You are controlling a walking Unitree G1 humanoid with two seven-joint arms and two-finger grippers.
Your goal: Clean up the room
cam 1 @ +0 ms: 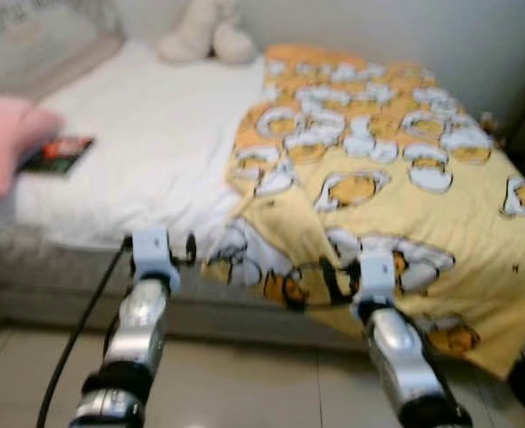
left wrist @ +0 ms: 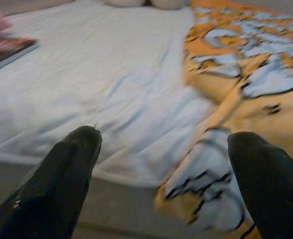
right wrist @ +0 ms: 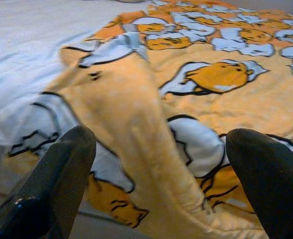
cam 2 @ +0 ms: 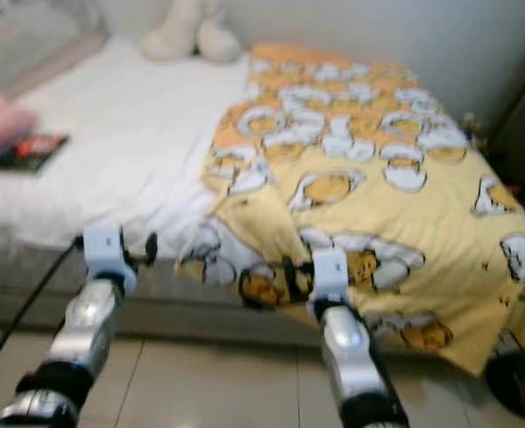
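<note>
Left eye view looks down on a bed [cam 1: 146, 152] with a white sheet [cam 1: 155, 134], standing on a pale tiled floor [cam 1: 244, 383] against a light wall [cam 1: 405, 31]. A yellow blanket [cam 1: 396, 169] printed with white and orange cartoon shapes covers the right half of the bed; its near left corner is folded back on itself in a ridge and its near edge hangs over the side of the mattress toward the floor. At the far end, just left of the blanket's far corner, sits a cream plush toy [cam 1: 207, 34]. A pink pillow [cam 1: 4, 143] lies at the left edge of the bed, blurred, with a dark book [cam 1: 59, 153] with red on its cover just beside it to the right. Both silver arms reach forward from the near side. The left hand [left wrist: 161, 164] is spread wide, hovering at the near edge of the mattress where the white sheet meets the blanket's hanging corner, touching neither. The right hand [right wrist: 158, 169] is also spread wide, poised over the folded ridge of the blanket near the bed's edge, holding nothing.
</note>
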